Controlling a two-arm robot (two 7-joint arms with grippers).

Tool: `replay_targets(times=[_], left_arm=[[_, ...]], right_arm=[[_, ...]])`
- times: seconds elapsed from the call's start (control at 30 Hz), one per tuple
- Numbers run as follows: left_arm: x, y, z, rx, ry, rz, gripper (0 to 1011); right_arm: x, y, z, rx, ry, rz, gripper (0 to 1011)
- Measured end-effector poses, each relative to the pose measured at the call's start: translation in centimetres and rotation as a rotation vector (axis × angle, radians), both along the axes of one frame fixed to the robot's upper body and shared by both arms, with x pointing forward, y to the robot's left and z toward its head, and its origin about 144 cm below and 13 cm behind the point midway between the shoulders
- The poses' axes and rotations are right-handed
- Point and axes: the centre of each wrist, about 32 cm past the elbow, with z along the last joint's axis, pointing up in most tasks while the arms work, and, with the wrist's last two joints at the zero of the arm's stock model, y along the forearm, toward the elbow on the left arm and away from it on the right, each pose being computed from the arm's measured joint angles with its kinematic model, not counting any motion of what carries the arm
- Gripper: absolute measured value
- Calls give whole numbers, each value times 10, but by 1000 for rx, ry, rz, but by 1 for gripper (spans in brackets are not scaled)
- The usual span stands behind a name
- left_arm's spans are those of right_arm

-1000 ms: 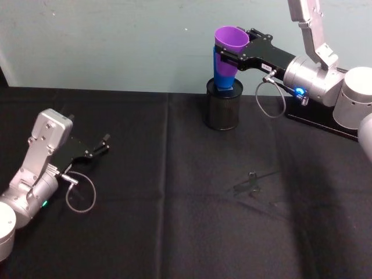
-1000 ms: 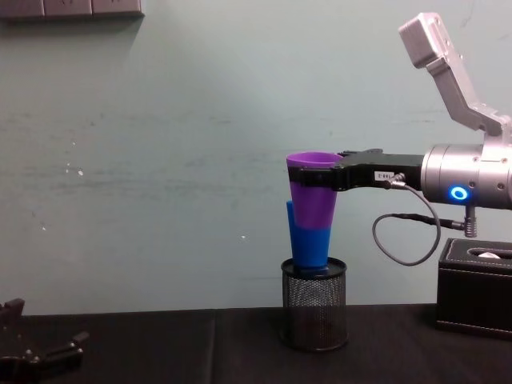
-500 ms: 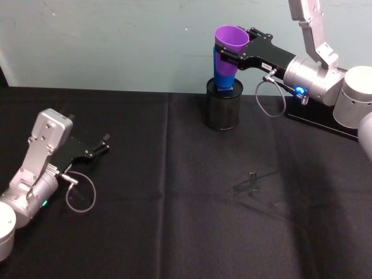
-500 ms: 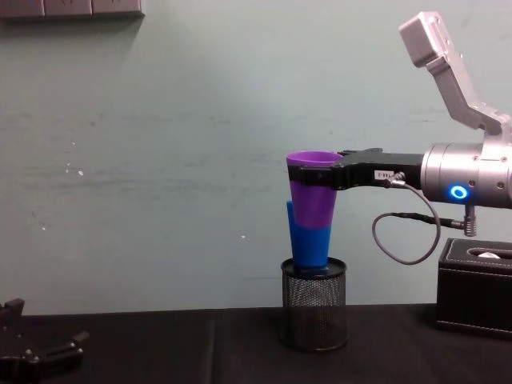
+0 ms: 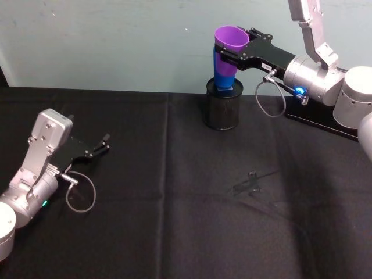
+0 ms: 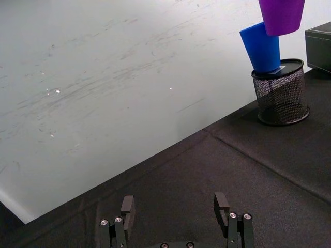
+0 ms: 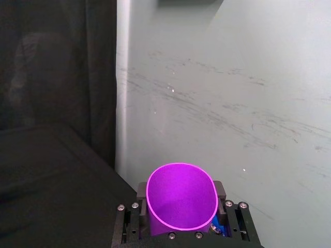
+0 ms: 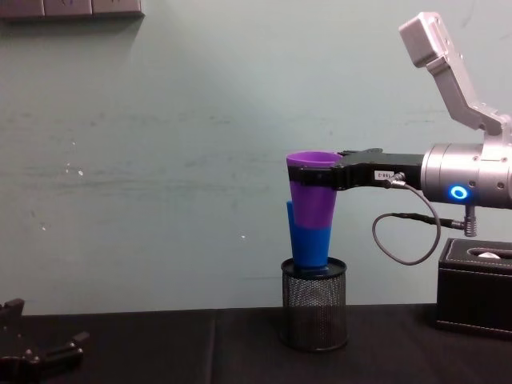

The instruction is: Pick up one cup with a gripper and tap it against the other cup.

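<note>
The right pincer [image 5: 229, 53] is reaching in from the far right of the bench [image 5: 174, 203] and is pinching the purple cup [image 5: 231, 39] just under its wide rim, one finger on each side. It is holding the cup upright in the air, mouth up, with its long axis close to vertical.

The blue cup [image 5: 222, 72] is sitting on top of the black wire-mesh pen holder [image 5: 221, 107] at the far middle of the bench. It is leaning a little to the left, directly below the held cup. From the chest view, the tapered base of the purple cup is overlapping the upper part of the blue cup. Whether the two walls are meeting cannot be told.

The tap is therefore turning on a very short sideways or downward nudge, because the target is lying right beneath the right pincer rather than off to one side. The right arm is by far the nearer one. The left pincer [image 5: 104, 144] is lying idle at the near left of the bench with its fingers spread, well apart from both cups.
</note>
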Motion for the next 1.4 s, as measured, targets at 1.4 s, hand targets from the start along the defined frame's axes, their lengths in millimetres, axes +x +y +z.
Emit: replay_targets(times=[1.4], left_arm=[[0,0,0,0,0,0,1005]], right_arm=[[0,0,0,0,0,-1,735]])
